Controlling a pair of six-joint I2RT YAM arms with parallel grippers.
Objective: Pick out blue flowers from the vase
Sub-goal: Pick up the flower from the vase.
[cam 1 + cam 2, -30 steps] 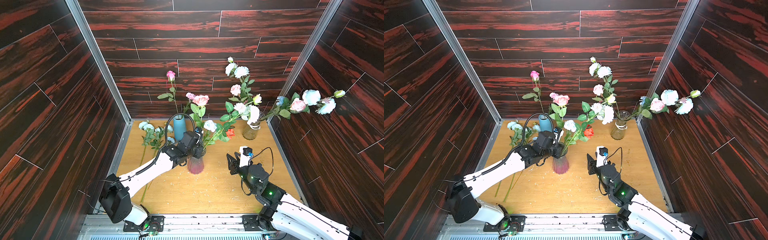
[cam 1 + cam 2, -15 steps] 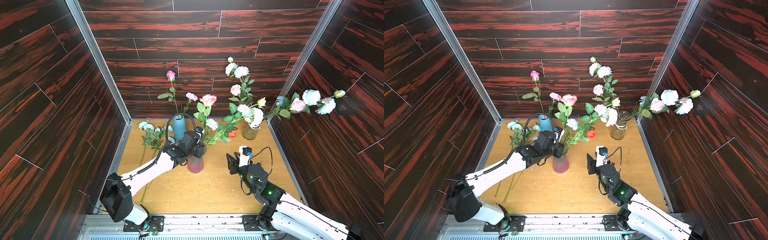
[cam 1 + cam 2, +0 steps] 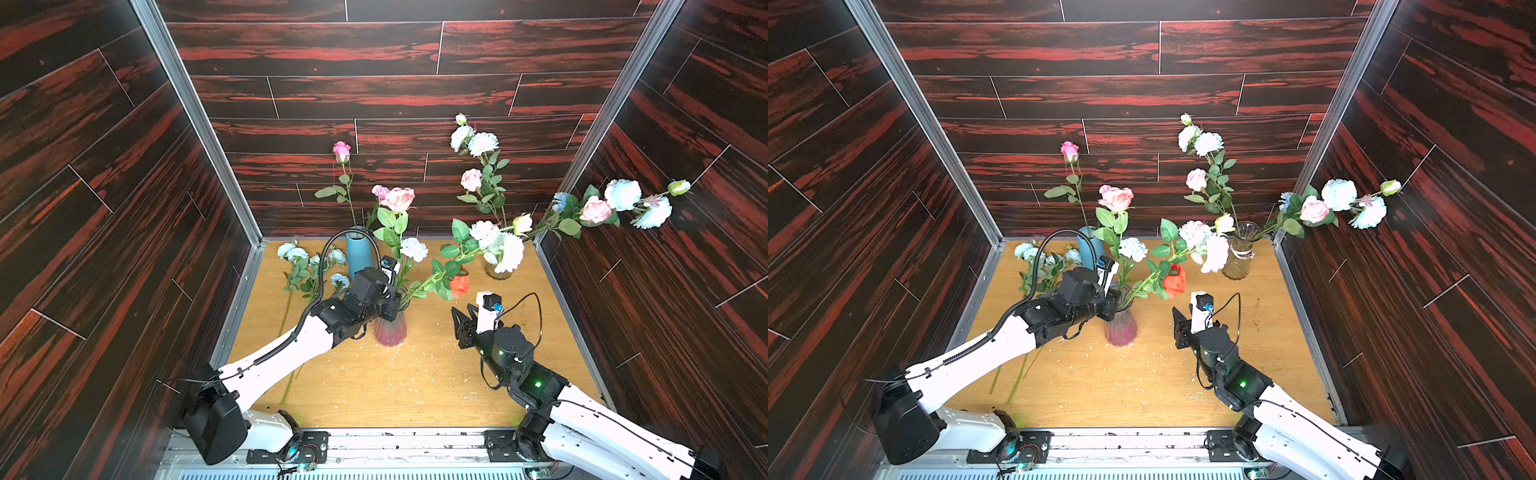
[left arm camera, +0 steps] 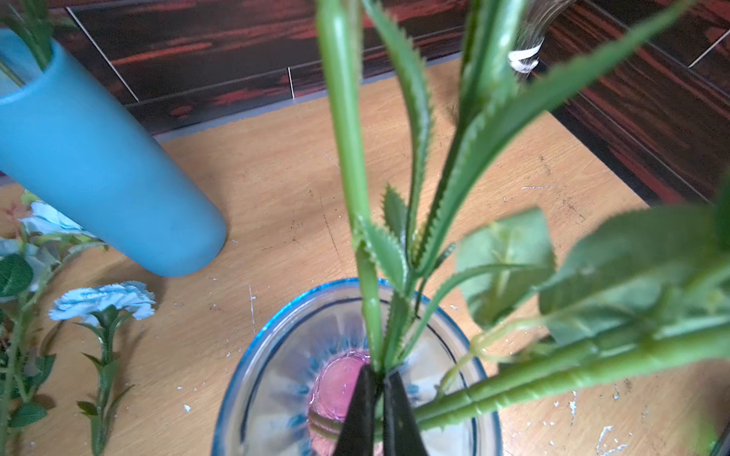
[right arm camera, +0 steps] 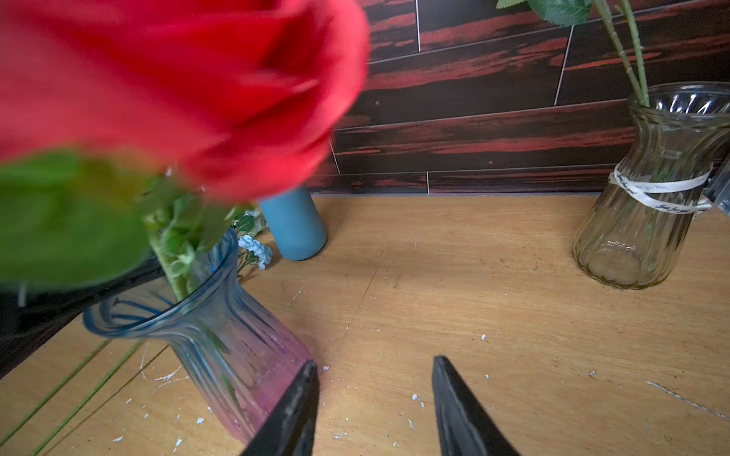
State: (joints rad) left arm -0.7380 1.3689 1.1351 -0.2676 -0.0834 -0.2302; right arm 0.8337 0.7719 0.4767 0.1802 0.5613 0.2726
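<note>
Red rose (image 3: pixel 459 286) lower, left jaws pinching stem (image 4: pixel 371 316)

Your left arm (image 3: pixel 286 353) has drawn back a little toward its base. The left gripper (image 4: pixel 378 389), pinched on a green stem (image 4: pixel 372 314) at the mouth of the vase (image 3: pixel 390 332), sits slightly farther left than a second ago. The blue flower (image 3: pixel 413 248) has shifted a touch toward that arm. The pink rose (image 3: pixel 401 198) swayed rightward and has come back. The leaning stem of pale ruffled blooms (image 3: pixel 505 251) has sagged down in front of the clear vase (image 3: pixel 498 272). The red rose (image 3: pixel 459 286) hangs lower, closer to your right gripper (image 5: pixel 374 361).
</note>
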